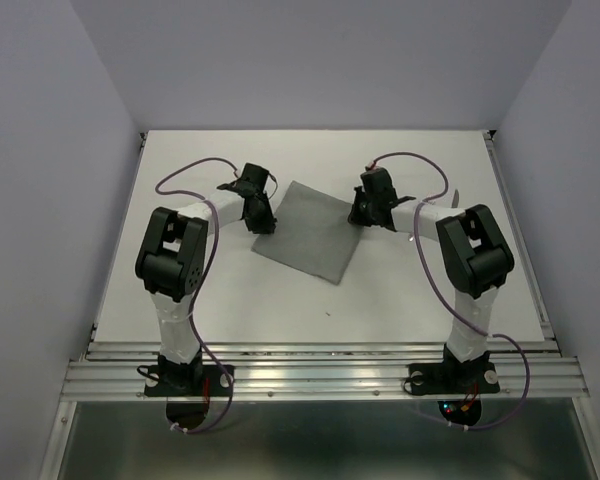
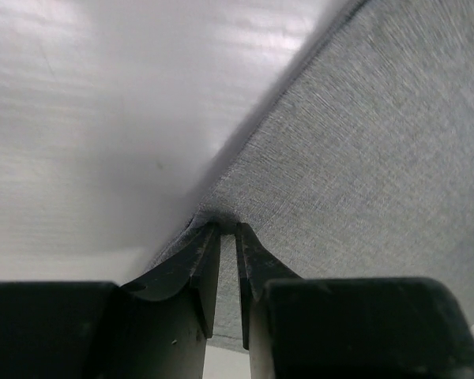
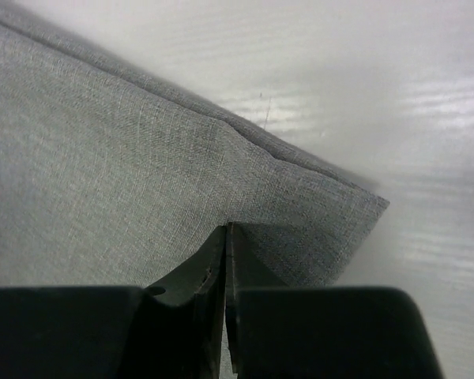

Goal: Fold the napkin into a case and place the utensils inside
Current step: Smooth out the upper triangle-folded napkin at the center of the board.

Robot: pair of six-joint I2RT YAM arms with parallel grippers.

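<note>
Though mostly flat, napkin edges near fingers.

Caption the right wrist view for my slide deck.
Right hand pinched shut on the grey napkin near its corner, with the white table beyond.

The table is just a plain white top, nothing fancy, and the main thing lying on it is the grey napkin, spread out around the middle and turned so it sits like a diamond. Up close, one corner of the cloth looks doubled, with a layered edge. There's also a tiny dark speck on the bare white nearer the front.
</note>
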